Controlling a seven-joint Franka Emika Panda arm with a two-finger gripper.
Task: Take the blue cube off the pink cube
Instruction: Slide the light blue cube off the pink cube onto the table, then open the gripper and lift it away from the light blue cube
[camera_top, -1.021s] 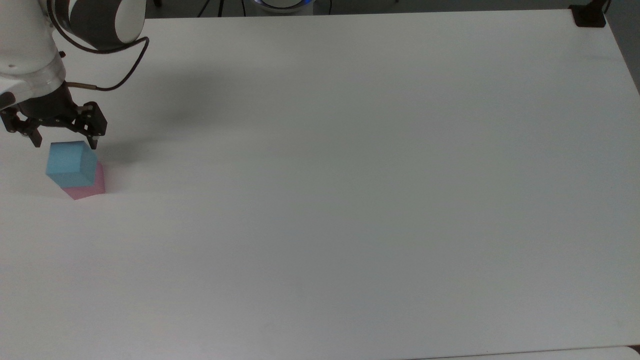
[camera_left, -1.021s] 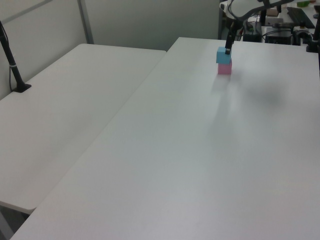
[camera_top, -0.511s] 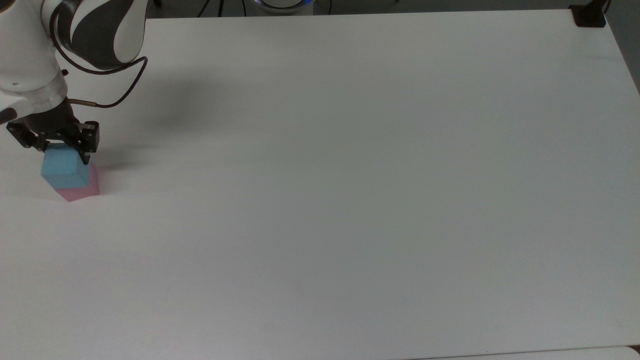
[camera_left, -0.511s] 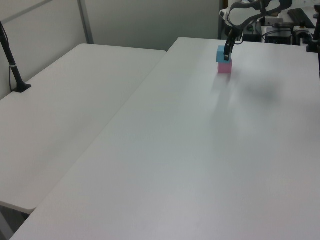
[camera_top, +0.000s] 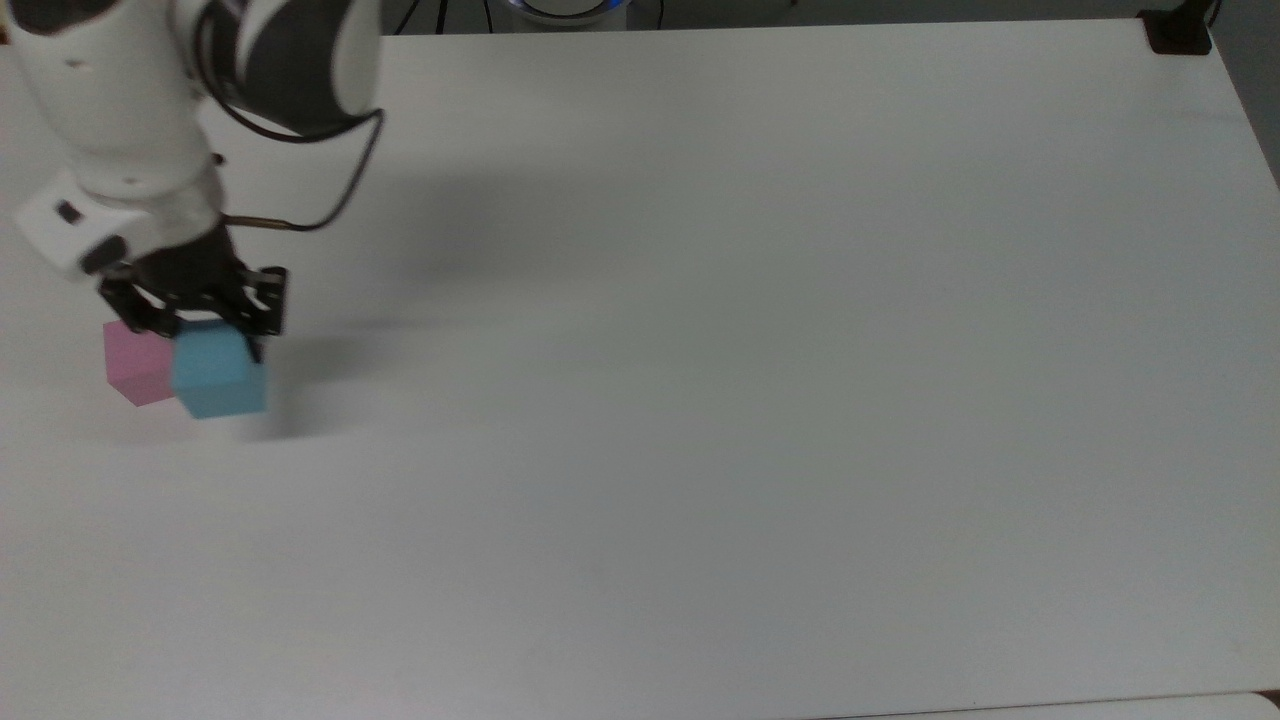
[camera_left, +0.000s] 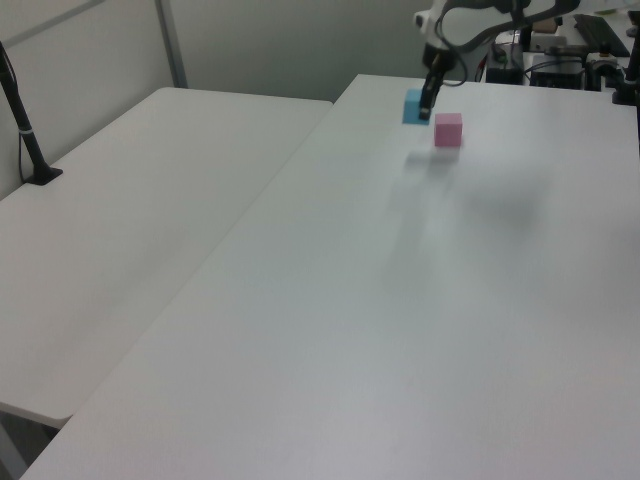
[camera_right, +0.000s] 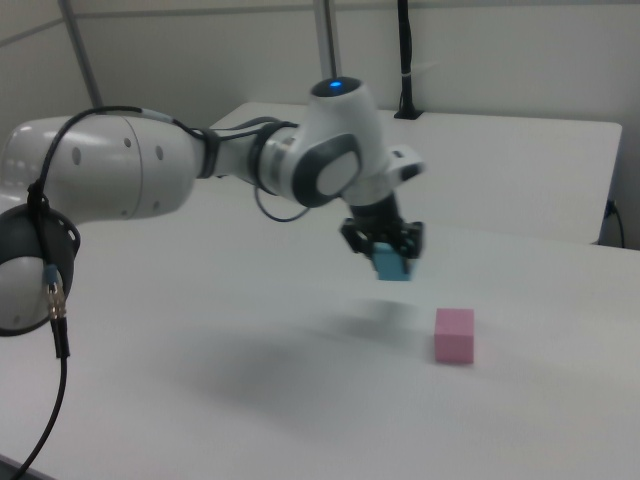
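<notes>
The gripper (camera_top: 205, 325) (camera_left: 424, 103) (camera_right: 385, 250) is clamped on the blue cube (camera_top: 219, 375) (camera_left: 413, 106) (camera_right: 391, 262), its black fingers pressed to opposite faces near the cube's top. The cube hangs in the air, clear of the white table (camera_top: 760, 380) (camera_left: 420, 300) (camera_right: 250, 400); a faint shadow lies on the tabletop beneath it. The pink cube (camera_top: 137, 364) (camera_left: 448, 130) (camera_right: 454, 335) sits flat on the table by itself, with nothing on top of it. In the right view it stands to the right view's right of the blue cube and lower, apart from it; in the left view it is just to the left view's right. The white arm (camera_right: 200, 170) reaches in from the right view's left.
</notes>
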